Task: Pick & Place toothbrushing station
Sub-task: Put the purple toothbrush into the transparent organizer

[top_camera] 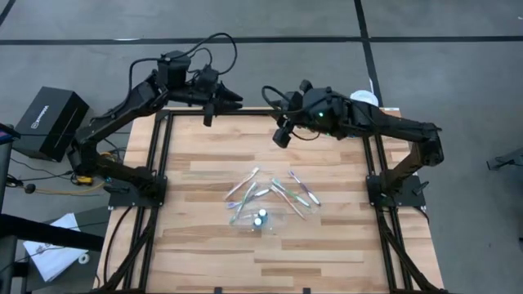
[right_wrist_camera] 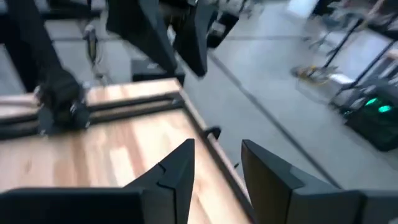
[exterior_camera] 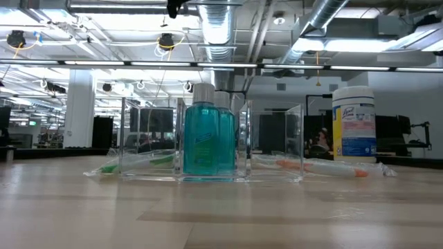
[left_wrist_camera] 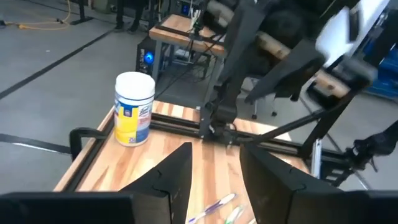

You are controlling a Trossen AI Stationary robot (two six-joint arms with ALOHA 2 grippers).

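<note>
We see both grippers raised at the table's far edge, left gripper [left_wrist_camera: 214, 180] fingers apart, right gripper [right_wrist_camera: 217, 174] fingers apart, toothbrushes [top_camera: 274, 192] scattered beside clear container [top_camera: 261, 219]

text legible, tub [exterior_camera: 354, 123] label [left_wrist_camera: 132, 112] reads "Lysol"

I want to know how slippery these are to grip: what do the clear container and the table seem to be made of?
The container looks like clear, glossy hard plastic: you see the room through its walls, and its edges catch light. The table looks like smooth butcher-block wood: pale strips joined side by side, with a faint sheen in the low view.
</note>
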